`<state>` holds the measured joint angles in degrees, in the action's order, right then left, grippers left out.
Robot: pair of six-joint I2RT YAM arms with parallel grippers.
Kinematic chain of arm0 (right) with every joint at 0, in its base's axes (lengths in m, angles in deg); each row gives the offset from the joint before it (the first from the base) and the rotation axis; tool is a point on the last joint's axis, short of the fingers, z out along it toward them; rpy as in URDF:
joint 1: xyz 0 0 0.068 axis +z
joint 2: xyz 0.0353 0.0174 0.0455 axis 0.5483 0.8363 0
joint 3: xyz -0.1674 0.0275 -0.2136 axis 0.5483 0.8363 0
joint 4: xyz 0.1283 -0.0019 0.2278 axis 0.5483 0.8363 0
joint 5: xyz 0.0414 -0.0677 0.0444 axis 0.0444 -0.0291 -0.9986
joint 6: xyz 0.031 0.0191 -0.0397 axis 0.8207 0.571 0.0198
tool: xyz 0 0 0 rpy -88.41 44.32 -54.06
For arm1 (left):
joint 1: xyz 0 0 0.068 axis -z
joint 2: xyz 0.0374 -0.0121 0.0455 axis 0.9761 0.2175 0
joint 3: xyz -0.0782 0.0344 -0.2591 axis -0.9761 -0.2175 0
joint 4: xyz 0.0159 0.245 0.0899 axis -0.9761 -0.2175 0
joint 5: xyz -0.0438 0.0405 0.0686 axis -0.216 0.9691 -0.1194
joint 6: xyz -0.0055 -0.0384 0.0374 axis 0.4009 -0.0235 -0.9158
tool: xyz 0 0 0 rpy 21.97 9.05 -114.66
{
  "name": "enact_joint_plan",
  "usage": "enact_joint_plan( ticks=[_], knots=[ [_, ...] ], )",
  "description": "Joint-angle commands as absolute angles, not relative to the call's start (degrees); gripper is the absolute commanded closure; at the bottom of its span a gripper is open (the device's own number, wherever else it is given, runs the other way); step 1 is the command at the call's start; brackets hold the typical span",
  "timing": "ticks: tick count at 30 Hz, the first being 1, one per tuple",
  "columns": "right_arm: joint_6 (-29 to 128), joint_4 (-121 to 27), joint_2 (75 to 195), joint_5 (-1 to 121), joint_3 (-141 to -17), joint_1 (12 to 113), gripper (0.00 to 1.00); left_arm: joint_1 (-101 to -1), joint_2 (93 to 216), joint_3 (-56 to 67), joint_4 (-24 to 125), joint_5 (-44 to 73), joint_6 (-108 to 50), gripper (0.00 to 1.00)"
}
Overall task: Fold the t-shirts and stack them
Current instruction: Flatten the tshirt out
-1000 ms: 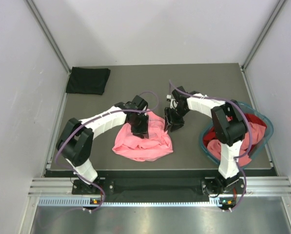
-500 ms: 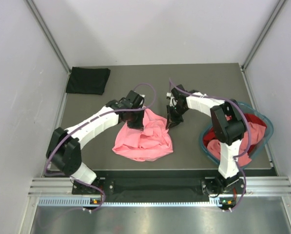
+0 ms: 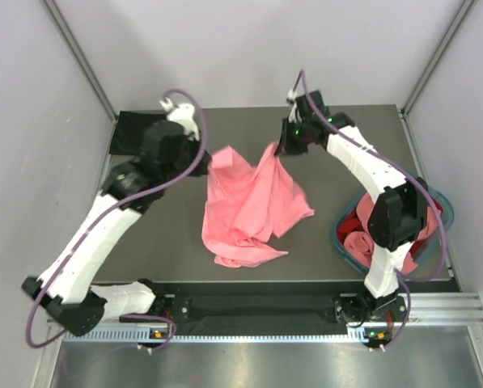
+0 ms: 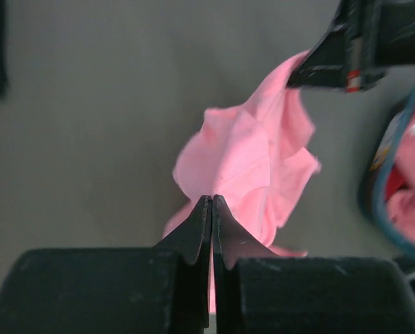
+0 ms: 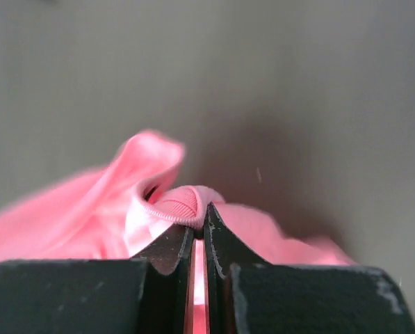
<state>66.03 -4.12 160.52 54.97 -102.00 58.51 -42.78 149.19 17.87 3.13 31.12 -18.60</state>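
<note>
A salmon pink t-shirt (image 3: 253, 202) hangs stretched between my two grippers above the grey table, its lower part bunched on the table near the front. My left gripper (image 3: 212, 162) is shut on one upper edge of it; in the left wrist view the pink t-shirt (image 4: 252, 153) spills away from the closed left gripper (image 4: 211, 200). My right gripper (image 3: 275, 150) is shut on the other upper edge. In the right wrist view the ribbed collar of the pink t-shirt (image 5: 179, 202) sits pinched at the right gripper (image 5: 200, 210). A folded black t-shirt (image 3: 128, 133) lies at the back left, partly behind my left arm.
The round teal basket (image 3: 336, 234) stands at the right edge, behind my right arm, with red cloth (image 3: 351, 220) and more pink cloth in it. In the left wrist view the basket (image 4: 395, 209) shows at the right. Grey walls close in the table.
Both grippers have shut on the pink t-shirt and lifted it up and toward the back of the table. The flat heap has been pulled out into a hanging sheet.
</note>
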Motion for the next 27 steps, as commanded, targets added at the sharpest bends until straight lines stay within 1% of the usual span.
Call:
enact_joint_plan(
  ticks=[1,2,4,5,8,9,12,15,19,21,24,25,26,27],
  knots=[
    [71.2,-11.4,162.5,54.9,-113.1,55.2,1.00,-42.9,143.0,26.7,10.4,37.5,-23.4,1.00],
    [74.8,-15.6,163.4,52.2,-117.4,54.4,1.00,-42.9,142.5,30.0,11.7,37.7,-24.7,1.00],
    [79.4,-20.8,166.9,48.5,-121.6,53.6,1.00,-43.0,142.3,33.0,14.1,38.3,-26.0,1.00],
    [81.7,-25.7,168.1,45.8,-126.4,53.4,1.00,-43.0,142.1,35.6,14.6,38.7,-26.1,1.00],
    [92.8,-35.5,171.6,42.3,-133.0,53.6,1.00,-42.9,140.7,39.8,16.8,41.3,-28.1,1.00],
    [95.3,-42.7,172.0,42.1,-133.6,53.8,1.00,-42.9,140.4,40.7,17.4,42.3,-28.6,1.00],
    [103.6,-55.0,172.8,42.4,-135.6,54.2,1.00,-42.9,139.4,45.7,19.4,42.8,-30.9,1.00],
    [107.6,-59.3,173.5,43.5,-137.5,54.5,1.00,-42.8,139.6,49.0,21.7,40.8,-31.7,1.00],
    [110.2,-62.6,174.0,44.1,-137.1,53.7,1.00,-42.8,142.2,50.2,22.7,34.9,-30.0,1.00],
    [112.5,-64.4,174.1,42.1,-133.5,52.0,1.00,-42.8,144.8,48.5,23.4,29.8,-28.2,1.00],
    [112.8,-64.5,172.8,38.7,-126.2,48.9,1.00,-42.8,147.7,42.4,26.4,19.6,-23.2,1.00],
    [112.2,-63.8,172.0,37.7,-124.2,48.0,0.99,-42.8,148.6,39.0,28.3,17.0,-20.4,1.00],
    [110.3,-61.8,171.5,35.6,-119.9,46.1,0.99,-42.9,150.6,37.1,29.2,11.4,-19.0,1.00],
    [109.0,-61.0,170.9,34.2,-117.5,45.0,0.97,-42.8,151.5,35.2,30.1,9.0,-17.5,1.00]
  ],
)
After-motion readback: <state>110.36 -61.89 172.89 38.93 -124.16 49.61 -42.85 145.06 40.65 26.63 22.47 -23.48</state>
